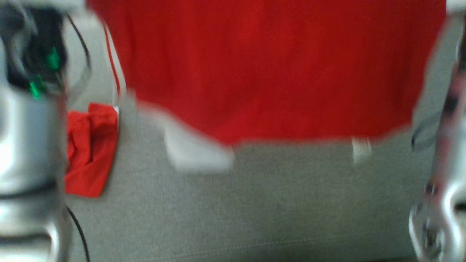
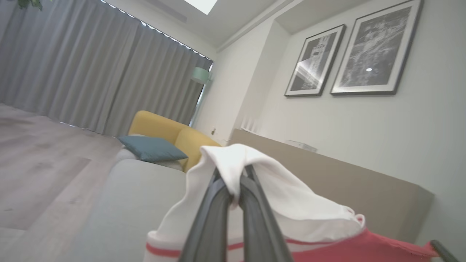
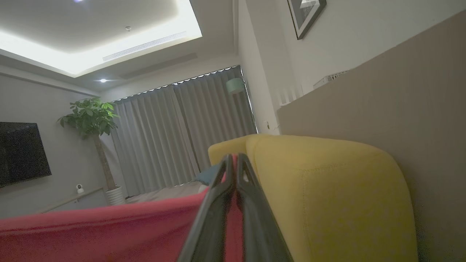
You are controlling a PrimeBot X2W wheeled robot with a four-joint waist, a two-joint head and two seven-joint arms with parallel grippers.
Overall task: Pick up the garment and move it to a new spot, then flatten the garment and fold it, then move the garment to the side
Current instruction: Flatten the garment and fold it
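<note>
The red garment (image 1: 269,69) hangs spread wide across the top of the blurred head view, lifted above the grey sofa seat (image 1: 255,211). A white panel (image 1: 196,149) dangles from its lower edge, and a separate red cloth lies on the seat at the left beside my left arm (image 1: 29,145). In the left wrist view my left gripper (image 2: 235,173) is shut on a white fold of the garment (image 2: 284,196), with red cloth (image 2: 364,249) below. In the right wrist view my right gripper (image 3: 233,160) is shut on the garment's red edge (image 3: 109,233).
My right arm (image 1: 444,182) stands at the right edge of the head view. A yellow sofa cushion (image 3: 327,189) sits close beside the right gripper. A yellow armchair (image 2: 164,129) with a blue pillow (image 2: 151,148) lies beyond the grey seat. The beige sofa back (image 2: 346,182) runs along the wall.
</note>
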